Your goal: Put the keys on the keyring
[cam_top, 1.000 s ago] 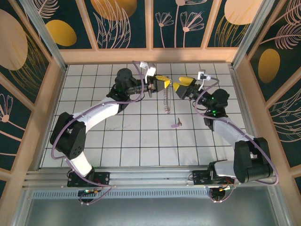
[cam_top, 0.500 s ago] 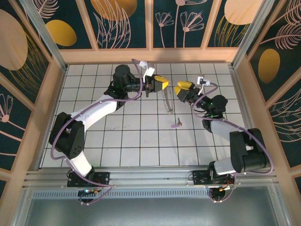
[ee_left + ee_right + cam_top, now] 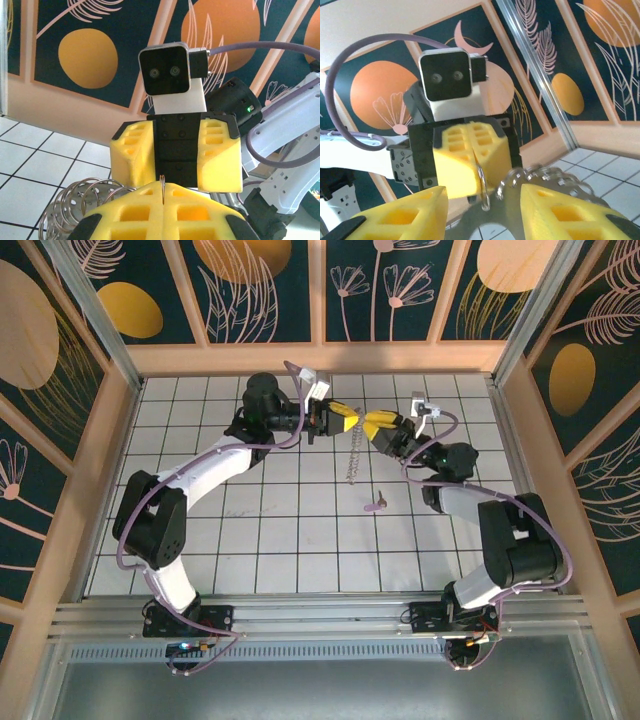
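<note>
Keyring (image 3: pixel 351 455) hangs from the left gripper (image 3: pixel 343 421), which is closed tight on one thin turn of its wire. The rest of the coil falls down toward the tiled floor (image 3: pixel 270 530).

What differs from one second ago is the right gripper (image 3: pixel 380 426). Then it stood well apart from the left one with its jaws wide. Now it has come across, so that the two yellow tips nearly meet, and its jaws have narrowed a good deal. In the right wrist view its two fingers (image 3: pixel 395 215) are apart, with the wire of the ring between them. The wire touches neither finger as far as I can see, so this gripper holds nothing at this moment.

I judge that it is closing to take a second hold on the ring, perhaps to steady or spread the wire. For the task this is only preparation. The key (image 3: pixel 375 505) lies alone on the floor, near the hanging end of the ring but not touching it, and neither gripper is close to it. One gripper must become free for the key before threading can start.
</note>
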Robot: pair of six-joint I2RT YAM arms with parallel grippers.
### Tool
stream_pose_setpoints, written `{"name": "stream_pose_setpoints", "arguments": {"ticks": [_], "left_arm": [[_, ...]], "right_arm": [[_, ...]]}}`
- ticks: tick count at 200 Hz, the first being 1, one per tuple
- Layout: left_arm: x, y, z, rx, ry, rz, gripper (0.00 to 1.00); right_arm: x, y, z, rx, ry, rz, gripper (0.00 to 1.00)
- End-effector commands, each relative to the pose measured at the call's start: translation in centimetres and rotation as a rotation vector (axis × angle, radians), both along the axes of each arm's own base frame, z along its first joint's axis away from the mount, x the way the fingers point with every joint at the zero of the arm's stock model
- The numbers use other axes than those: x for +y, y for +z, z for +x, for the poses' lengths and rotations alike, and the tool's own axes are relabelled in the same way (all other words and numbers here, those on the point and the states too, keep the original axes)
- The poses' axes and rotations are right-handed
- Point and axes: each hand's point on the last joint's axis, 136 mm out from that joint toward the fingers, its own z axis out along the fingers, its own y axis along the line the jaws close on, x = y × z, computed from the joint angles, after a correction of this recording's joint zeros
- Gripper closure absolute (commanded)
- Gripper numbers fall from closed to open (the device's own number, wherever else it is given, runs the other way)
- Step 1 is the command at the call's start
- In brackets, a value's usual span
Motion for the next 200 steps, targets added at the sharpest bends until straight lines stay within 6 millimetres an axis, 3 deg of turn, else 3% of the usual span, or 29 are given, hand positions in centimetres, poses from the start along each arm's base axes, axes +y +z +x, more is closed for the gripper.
{"name": "stream_pose_setpoints", "arguments": {"ticks": [1,44,91,121,145,200], "left_arm": [[0.2,2.4,-0.4,-0.062,-0.03,-0.045,1.0],[0.2,2.6,-0.4,-0.06,-0.033,-0.048,1.0],[0.2,2.5,-0.4,-0.052,-0.036,-0.05,1.0],[0.1,2.3,-0.4,-0.043,-0.042,-0.047,1.0],[0.1,2.0,-0.5,-0.036,-0.051,-0.046,1.0],[0.2,2.5,-0.1,-0.015,-0.011,-0.07,1.0]], "right_arm": [[0.4,1.4,-0.4,-0.07,0.025,0.019,0.6],[0.9,1.4,-0.1,-0.061,0.044,0.023,0.71],[1.7,1.4,-0.2,-0.063,0.074,0.018,0.72],[1.9,1.5,-0.2,-0.068,0.082,0.016,0.83],[1.9,1.8,-0.3,-0.075,0.085,0.023,1.0],[1.5,2.3,-0.2,-0.083,0.059,0.05,1.0]]}}
